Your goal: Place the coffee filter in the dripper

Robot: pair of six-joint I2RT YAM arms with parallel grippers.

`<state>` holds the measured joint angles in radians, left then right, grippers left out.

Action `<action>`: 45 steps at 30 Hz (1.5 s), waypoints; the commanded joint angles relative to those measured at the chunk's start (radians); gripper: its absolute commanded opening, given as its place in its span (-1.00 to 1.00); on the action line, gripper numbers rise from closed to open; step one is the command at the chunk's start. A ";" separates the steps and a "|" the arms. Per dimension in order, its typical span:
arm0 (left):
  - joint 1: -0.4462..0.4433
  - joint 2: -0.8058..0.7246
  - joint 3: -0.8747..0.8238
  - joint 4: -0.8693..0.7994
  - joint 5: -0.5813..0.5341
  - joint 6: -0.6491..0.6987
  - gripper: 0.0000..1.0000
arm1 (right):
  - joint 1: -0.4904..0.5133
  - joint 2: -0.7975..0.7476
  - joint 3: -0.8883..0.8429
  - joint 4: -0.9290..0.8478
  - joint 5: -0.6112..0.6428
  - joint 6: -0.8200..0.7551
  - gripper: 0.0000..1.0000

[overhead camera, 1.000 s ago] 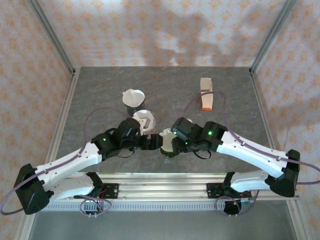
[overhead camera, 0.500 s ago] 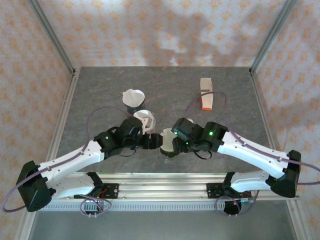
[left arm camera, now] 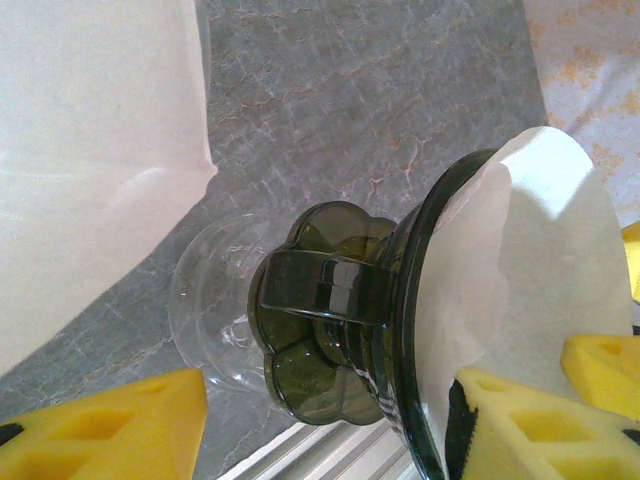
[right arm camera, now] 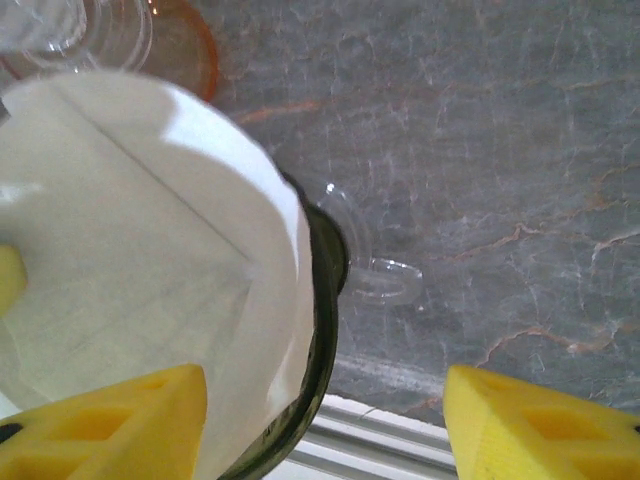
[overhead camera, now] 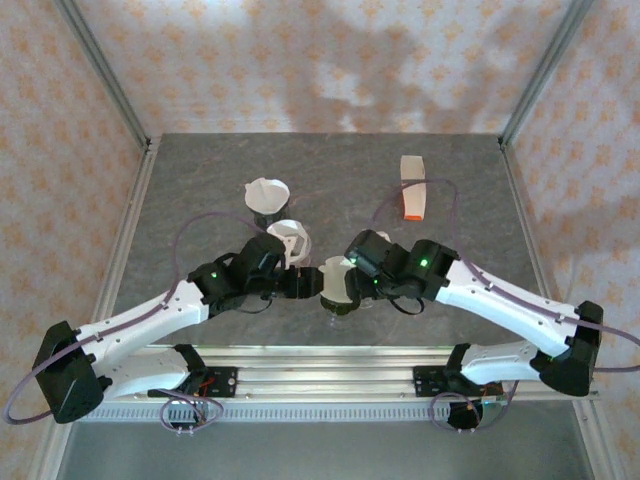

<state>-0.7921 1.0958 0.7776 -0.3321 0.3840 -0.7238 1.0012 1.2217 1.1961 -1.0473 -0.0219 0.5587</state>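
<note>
Filter is in the dripper: seating step, both grippers open.

The left gripper [overhead camera: 308, 284] is sitting spread wide at the dripper's left side. One yellow pad [left arm camera: 530, 425] is up against the rim, though contact is hard to call, and the other is hanging clear over the tabletop [left arm camera: 380, 90], so it's gripping nothing. The dark green dripper [left arm camera: 330, 340] is standing between the two grippers near the front edge. The coffee filter [left arm camera: 540, 240] is sitting inside the cone with its top edge poking above the rim, looking lopsided. The right gripper [overhead camera: 355, 280] is spread open too, with one pad over the paper and the other well off past the clear handle [right arm camera: 385, 280]. My read is that placement is nearly done. The next move is looking like a light press to settle the paper, then backing both grippers straight out without snagging the filter edge or tipping the dripper.
</note>
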 commanded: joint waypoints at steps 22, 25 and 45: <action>-0.005 0.010 0.026 -0.016 -0.010 0.006 0.35 | -0.091 0.234 0.223 0.031 -0.003 -0.278 0.49; -0.006 0.011 0.025 -0.016 -0.010 0.006 0.35 | -0.093 0.243 0.223 0.045 -0.003 -0.274 0.49; -0.006 0.004 0.009 -0.012 -0.007 0.000 0.36 | -0.101 0.246 0.211 0.076 0.026 -0.237 0.48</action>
<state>-0.7921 1.1019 0.7776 -0.3321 0.3840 -0.7250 0.9066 1.4803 1.3914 -0.9859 -0.0410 0.3031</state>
